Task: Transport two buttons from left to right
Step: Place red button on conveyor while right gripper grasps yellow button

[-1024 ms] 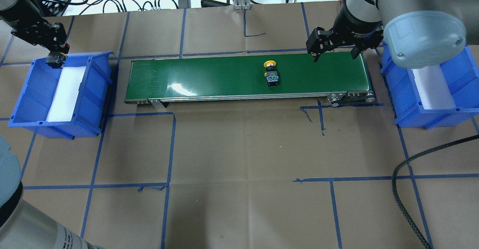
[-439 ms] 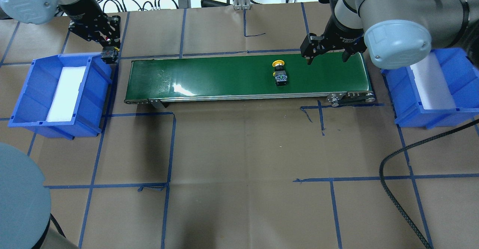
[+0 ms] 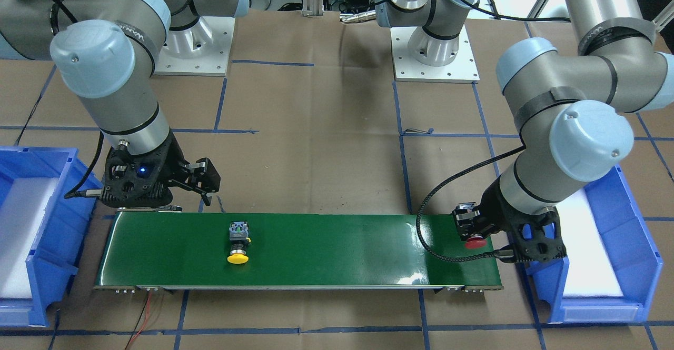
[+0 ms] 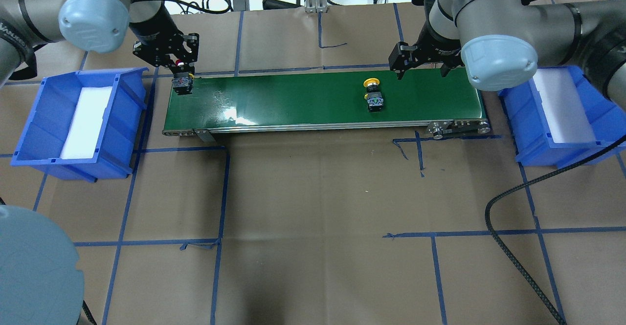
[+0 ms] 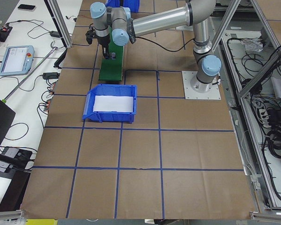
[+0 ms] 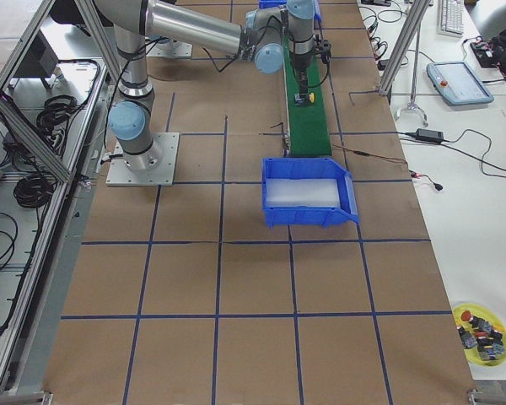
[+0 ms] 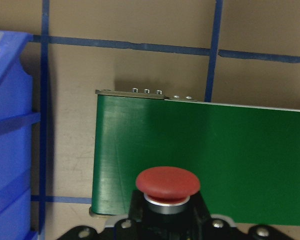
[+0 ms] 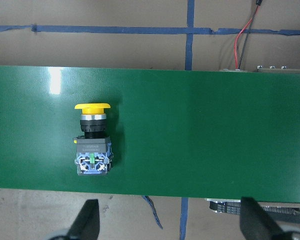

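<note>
Over the left end of the green conveyor belt, the left gripper is clenched on the red button. Its fingers clamp the black body, and in the left wrist view the red mushroom cap juts out past the fingertips, over the belt's left end. The front-facing view shows the same button low over the belt; whether it touches the surface cannot be told.

Farther right, the yellow button lies on its side on the belt, right of the middle, cap toward the far edge and grey-blue base toward the near edge. Nothing grips it.

Just right of it, the right gripper hangs above the belt's far edge, spread wide and empty. In the right wrist view the yellow button lies in line with one fingertip and apart from it, not between the two.

Blue bins stand off both ends of the belt, the left bin and the right bin, each lined with a white pad.
</note>
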Action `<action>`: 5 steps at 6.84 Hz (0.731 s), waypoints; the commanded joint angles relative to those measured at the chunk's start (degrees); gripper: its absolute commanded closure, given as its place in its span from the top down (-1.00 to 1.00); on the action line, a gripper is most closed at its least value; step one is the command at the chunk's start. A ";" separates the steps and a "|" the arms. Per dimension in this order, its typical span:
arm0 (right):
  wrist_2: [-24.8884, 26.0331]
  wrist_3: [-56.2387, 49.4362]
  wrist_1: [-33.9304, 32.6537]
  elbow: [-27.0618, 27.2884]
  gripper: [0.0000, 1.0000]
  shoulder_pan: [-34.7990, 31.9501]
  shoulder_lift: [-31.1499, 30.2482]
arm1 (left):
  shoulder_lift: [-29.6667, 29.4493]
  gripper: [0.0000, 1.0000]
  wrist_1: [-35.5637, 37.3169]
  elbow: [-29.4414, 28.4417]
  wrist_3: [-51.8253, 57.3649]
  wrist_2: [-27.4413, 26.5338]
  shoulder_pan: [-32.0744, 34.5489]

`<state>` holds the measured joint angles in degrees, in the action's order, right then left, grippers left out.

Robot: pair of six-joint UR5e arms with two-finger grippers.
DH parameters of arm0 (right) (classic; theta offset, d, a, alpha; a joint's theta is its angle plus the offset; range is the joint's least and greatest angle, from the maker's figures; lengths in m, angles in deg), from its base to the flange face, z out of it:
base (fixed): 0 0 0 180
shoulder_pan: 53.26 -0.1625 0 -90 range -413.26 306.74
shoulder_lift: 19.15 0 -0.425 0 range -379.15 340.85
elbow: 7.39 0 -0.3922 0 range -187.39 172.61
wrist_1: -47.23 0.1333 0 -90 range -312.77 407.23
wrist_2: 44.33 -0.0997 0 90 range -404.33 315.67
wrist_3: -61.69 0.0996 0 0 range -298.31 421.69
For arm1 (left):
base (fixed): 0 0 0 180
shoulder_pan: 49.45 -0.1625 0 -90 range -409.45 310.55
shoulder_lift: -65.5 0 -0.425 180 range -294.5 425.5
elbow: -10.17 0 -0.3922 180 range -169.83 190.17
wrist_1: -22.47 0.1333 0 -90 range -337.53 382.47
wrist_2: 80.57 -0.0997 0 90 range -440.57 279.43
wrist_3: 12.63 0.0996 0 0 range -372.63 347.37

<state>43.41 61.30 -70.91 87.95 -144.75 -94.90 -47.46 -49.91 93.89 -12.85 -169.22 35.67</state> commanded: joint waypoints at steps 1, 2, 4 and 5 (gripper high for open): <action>-0.56 -0.49 -0.86 -0.24 0.99 0.00 3.66 | -0.24 -0.90 10.71 7.56 -0.83 -0.12 0.75; -0.65 -0.05 -0.87 -0.42 1.00 0.00 5.60 | -0.51 -0.89 14.07 10.21 -0.83 -0.12 0.75; -0.65 0.04 -0.87 -1.46 0.99 0.09 6.49 | -0.68 -0.88 17.35 12.51 -0.83 -0.29 0.75; -0.56 -0.05 -0.87 -2.52 0.99 0.09 7.28 | -0.86 -0.76 17.36 12.61 -0.74 -0.29 0.75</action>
<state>42.79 61.29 -71.77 86.53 -144.68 -88.45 -48.14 -33.26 105.94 -13.66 -169.47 36.41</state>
